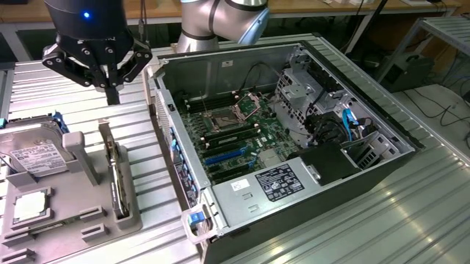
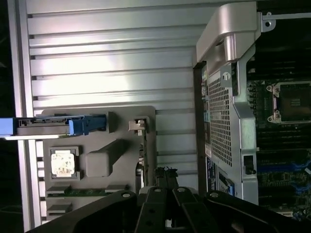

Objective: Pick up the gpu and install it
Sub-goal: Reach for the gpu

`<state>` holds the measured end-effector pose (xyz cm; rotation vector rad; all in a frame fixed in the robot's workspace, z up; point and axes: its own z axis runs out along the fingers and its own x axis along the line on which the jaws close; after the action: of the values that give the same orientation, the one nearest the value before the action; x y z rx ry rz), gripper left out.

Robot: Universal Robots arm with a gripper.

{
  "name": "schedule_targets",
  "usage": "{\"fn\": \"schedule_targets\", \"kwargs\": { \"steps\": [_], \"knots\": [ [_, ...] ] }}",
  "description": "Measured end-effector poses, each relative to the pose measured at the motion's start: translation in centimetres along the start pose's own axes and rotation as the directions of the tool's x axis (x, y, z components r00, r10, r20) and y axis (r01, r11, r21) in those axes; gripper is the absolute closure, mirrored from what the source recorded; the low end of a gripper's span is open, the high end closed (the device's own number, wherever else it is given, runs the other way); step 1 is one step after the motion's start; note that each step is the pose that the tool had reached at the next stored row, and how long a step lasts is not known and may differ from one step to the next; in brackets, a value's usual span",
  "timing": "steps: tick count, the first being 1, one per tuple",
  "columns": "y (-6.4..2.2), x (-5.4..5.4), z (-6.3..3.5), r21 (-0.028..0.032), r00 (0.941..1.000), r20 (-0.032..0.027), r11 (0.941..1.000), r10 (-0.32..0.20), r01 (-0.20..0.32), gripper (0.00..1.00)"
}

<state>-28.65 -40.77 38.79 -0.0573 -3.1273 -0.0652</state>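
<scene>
The gpu (image 1: 115,179) stands on edge in a slot of the grey holder (image 1: 74,220), thin and upright, at the exterior view's left. From the wrist view it appears edge-on as the gpu (image 2: 141,155), its silver bracket end toward the ribbed table. My gripper (image 1: 111,99) hangs above the table at the holder's right edge, shut with nothing in it, apart from the card. In the wrist view the gripper (image 2: 166,174) has its dark fingers pressed together close beside the card's edge. The open computer case (image 1: 294,137) lies to the exterior view's right, motherboard (image 1: 239,137) exposed.
A silver hard drive (image 1: 29,148) with a white label sits upright in the holder, and a square CPU chip (image 1: 31,206) lies flat nearer the front. The case's rear wall (image 2: 226,121) runs beside the holder. Ribbed metal table (image 1: 411,220) surrounds everything.
</scene>
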Motion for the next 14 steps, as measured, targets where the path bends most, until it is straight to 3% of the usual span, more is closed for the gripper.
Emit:
{"fn": "schedule_targets", "kwargs": {
  "steps": [5, 14],
  "knots": [
    [-0.12, 0.2, 0.04, 0.0007, 0.9987, -0.0022, 0.9987, -0.051, 0.051, 0.89],
    [-0.71, 1.8, 0.19, 0.0009, 0.9979, -0.0012, 0.9979, -0.064, 0.064, 0.89]
  ]
}}
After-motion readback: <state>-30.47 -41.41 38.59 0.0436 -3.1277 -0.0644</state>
